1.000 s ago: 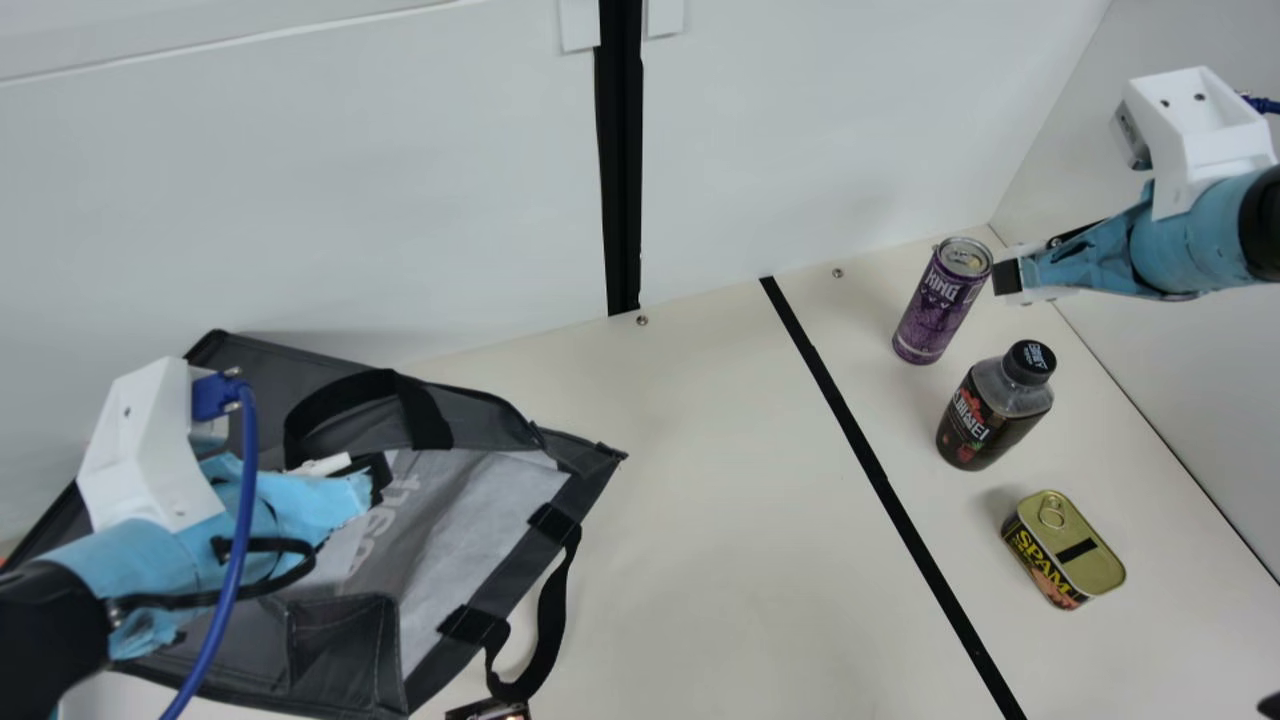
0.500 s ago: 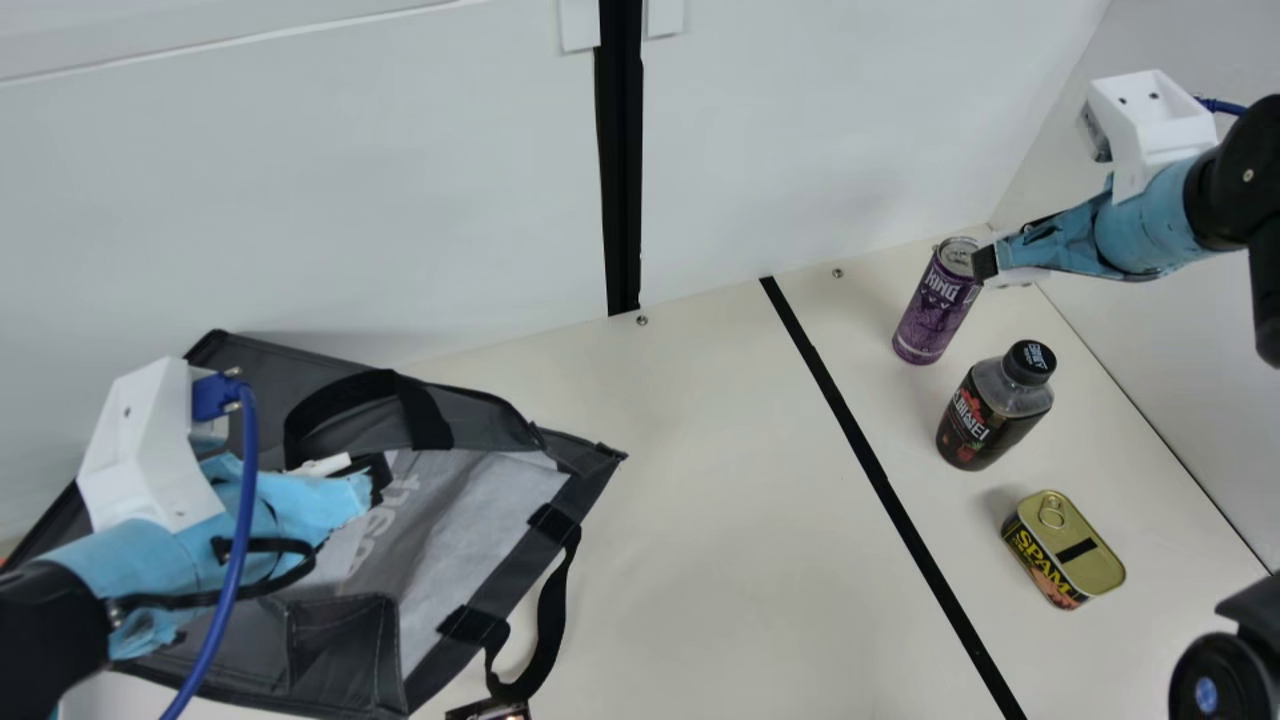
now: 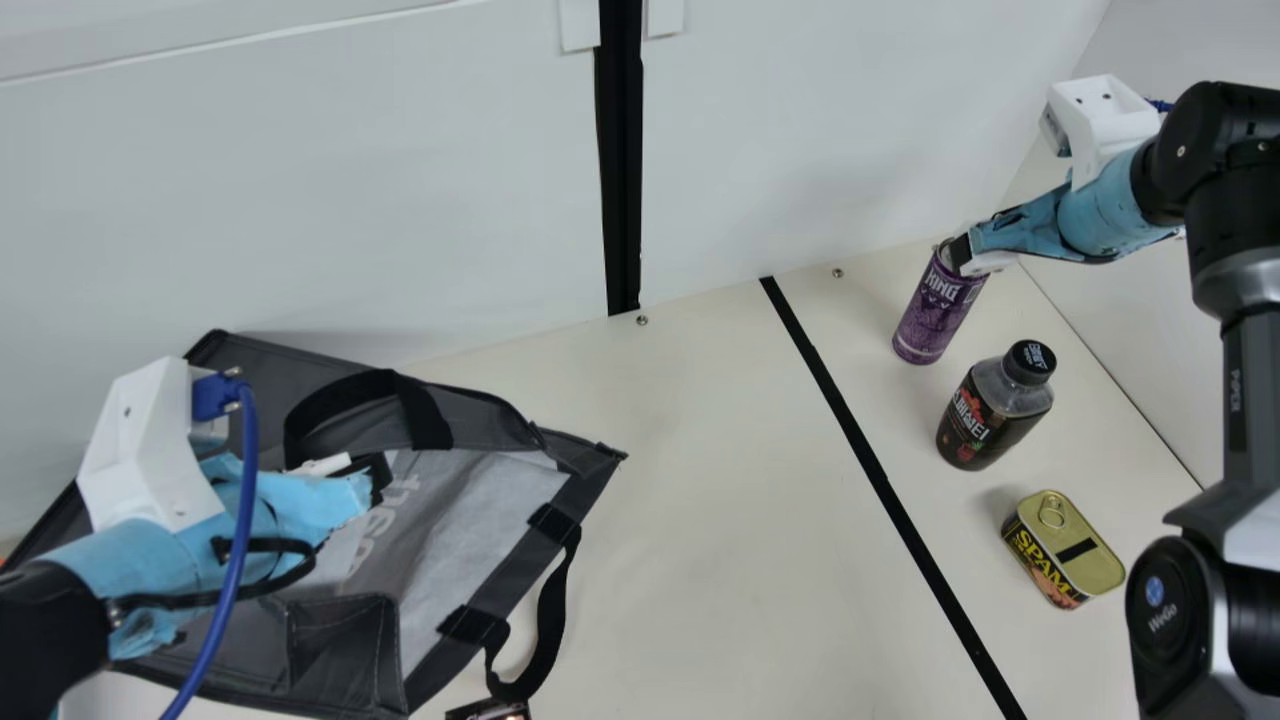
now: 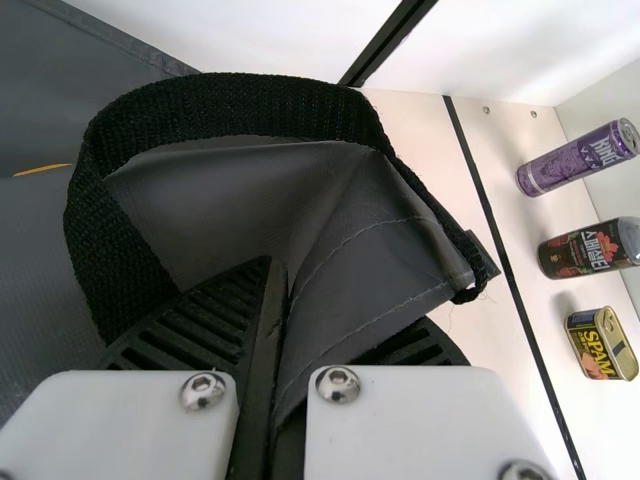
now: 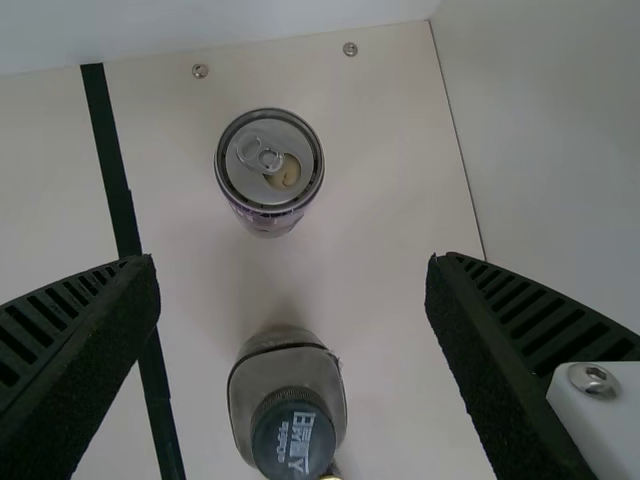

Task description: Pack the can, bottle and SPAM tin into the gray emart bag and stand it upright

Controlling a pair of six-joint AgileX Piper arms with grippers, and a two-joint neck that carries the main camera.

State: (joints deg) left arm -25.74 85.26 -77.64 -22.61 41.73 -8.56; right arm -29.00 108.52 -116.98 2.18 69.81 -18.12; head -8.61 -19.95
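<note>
The left gripper [image 3: 376, 478] is clenched on a fold of the gray emart bag [image 3: 490, 500], the cloth pinched between its ribbed fingers. The bag sprawls beneath and around that gripper, lying slack on the desk [image 3: 700, 520] rather than upright. It is dark gray with a paler, wrinkled panel that bears light lettering. One black webbing handle [image 3: 425, 410] arches up beside the left gripper; another [image 3: 553, 610] loops out from the bag's edge, farther from it.

The right gripper [image 3: 960, 255] is released, its fingers spread wide with nothing between them. Nearest to it is the can [image 3: 932, 315], upright just below its fingertips in the main view. The can is slim and purple with pale lettering and a silver top; in the right wrist view the ring tab shows beside the opened mouth. Next out from that gripper stands the bottle [image 3: 985, 425], with a black cap printed in white, clear shoulders and a dark label with a red picture. Farthest from it of the three is the SPAM tin [image 3: 1090, 560], lid up: a gold lid with a pull ring and a short black strip, over a dark side with yellow letters. All three are well apart from the left gripper.
</note>
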